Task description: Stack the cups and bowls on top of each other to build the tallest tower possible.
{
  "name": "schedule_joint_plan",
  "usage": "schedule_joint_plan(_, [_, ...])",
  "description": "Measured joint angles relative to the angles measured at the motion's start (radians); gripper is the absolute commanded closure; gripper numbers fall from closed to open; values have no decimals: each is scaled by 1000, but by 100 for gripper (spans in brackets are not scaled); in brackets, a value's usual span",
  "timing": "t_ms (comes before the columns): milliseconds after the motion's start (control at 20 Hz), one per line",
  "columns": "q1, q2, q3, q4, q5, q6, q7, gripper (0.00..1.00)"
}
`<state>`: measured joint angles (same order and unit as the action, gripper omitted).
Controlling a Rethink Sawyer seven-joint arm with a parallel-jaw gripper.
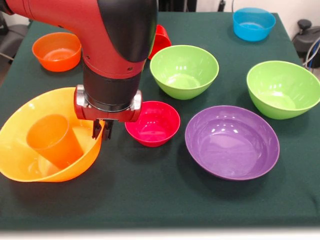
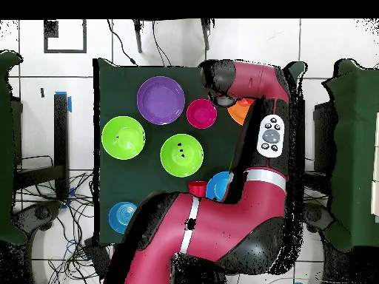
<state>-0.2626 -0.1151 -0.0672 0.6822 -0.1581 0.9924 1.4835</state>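
Note:
The big orange bowl [image 1: 30, 160] sits tilted at the table's left in the front view, with the orange cup [image 1: 52, 137] leaning inside it. My gripper [image 1: 102, 131] is at the bowl's right rim, its dark fingers close together on that rim. The small crimson bowl [image 1: 152, 123] stands just right of the gripper, apart from it. The red cup [image 1: 161, 39] is half hidden behind my arm. In the overhead view my arm covers the gripper, and only a sliver of the big orange bowl [image 2: 238, 112] shows beside the crimson bowl [image 2: 201, 113].
The purple bowl [image 1: 232, 142] stands at the front right, with two lime green bowls [image 1: 184, 70] [image 1: 283, 87] behind it. A blue bowl [image 1: 253, 23] is at the far right and a small orange bowl [image 1: 56, 51] at the far left. A second blue bowl [image 2: 218, 185] is partly under my arm.

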Motion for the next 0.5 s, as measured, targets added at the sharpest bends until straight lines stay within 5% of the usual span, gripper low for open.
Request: schedule_joint_plan(500, [9,0,-1,12,3,0,21,100])
